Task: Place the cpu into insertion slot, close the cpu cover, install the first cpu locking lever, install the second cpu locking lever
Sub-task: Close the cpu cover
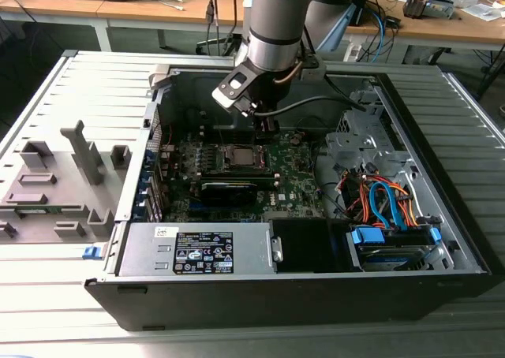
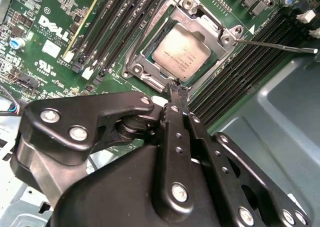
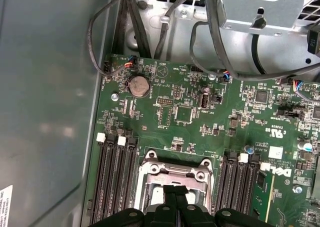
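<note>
— While the jaws are close over the board, how do they stand?
— Clenched. In the second wrist view the gripper (image 2: 177, 89) has its fingertips pressed together, and nothing shows between them.
— And the cpu (image 2: 181, 54)?
— Just beyond the tips, lying flat in the insertion slot (image 1: 239, 158). The cpu cover (image 2: 141, 63) is down around it. Whether its near edge touches the tips, I cannot tell.
— Any lever?
— One thin locking lever (image 2: 275, 45) sticks out to one side of the jaws, well clear of the cover, over the memory slots (image 2: 235, 82).
</note>
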`<state>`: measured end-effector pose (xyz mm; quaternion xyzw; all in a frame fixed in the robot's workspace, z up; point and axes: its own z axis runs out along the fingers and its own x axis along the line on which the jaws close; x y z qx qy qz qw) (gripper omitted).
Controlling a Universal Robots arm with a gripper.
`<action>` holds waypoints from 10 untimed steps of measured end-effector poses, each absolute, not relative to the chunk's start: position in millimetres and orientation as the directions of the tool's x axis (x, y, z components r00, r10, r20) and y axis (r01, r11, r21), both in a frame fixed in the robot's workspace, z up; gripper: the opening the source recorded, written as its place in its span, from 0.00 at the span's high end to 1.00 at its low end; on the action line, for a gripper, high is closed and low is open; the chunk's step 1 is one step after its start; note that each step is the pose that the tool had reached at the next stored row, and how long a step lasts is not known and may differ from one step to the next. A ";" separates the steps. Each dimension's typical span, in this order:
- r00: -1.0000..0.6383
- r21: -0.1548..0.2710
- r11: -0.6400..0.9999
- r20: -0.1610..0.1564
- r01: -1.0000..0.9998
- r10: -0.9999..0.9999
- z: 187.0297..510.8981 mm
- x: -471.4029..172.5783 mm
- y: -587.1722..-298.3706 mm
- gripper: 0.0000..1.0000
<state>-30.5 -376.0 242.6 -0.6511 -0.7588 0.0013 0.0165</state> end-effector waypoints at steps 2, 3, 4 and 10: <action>-0.151 -0.023 0.152 0.023 0.988 0.988 242.6 -31.6 -376.0 0.89; -0.151 -0.023 0.152 0.023 0.988 0.988 242.6 -32.1 -376.0 0.89; -0.151 -0.024 0.152 0.023 0.988 0.988 242.6 -32.7 -376.0 0.89; -0.151 -0.024 0.152 0.023 0.988 0.988 242.3 -36.1 -376.1 0.89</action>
